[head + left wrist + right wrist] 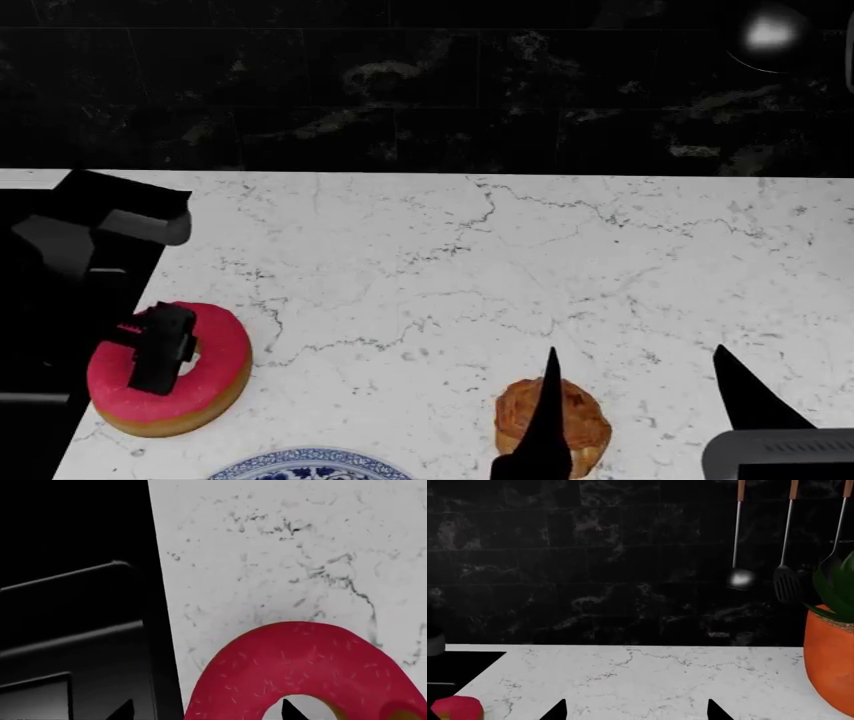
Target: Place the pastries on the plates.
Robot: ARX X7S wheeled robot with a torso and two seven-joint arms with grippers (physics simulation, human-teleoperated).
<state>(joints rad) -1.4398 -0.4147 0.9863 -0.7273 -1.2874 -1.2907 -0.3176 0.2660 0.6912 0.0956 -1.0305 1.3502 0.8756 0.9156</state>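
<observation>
The pink-iced ring donut (200,385) lies at the counter's left edge, beside the black cooktop. My left gripper (158,350) hangs over it, open. In the left wrist view the donut (307,665) fills the lower part; one fingertip (287,710) is in its hole and the other is past its outer side, over the dark cooktop. The golden-brown bun (577,420) sits near the front. My right gripper (635,355) is open and empty, with one finger in front of the bun. A blue floral plate (310,465) peeks in at the front edge. The plain plate is out of view.
The black cooktop (54,300) borders the white marble counter (467,270) on the left. A black marble wall (594,570) stands behind. An orange plant pot (830,665) and hanging utensils (740,577) are at the far right.
</observation>
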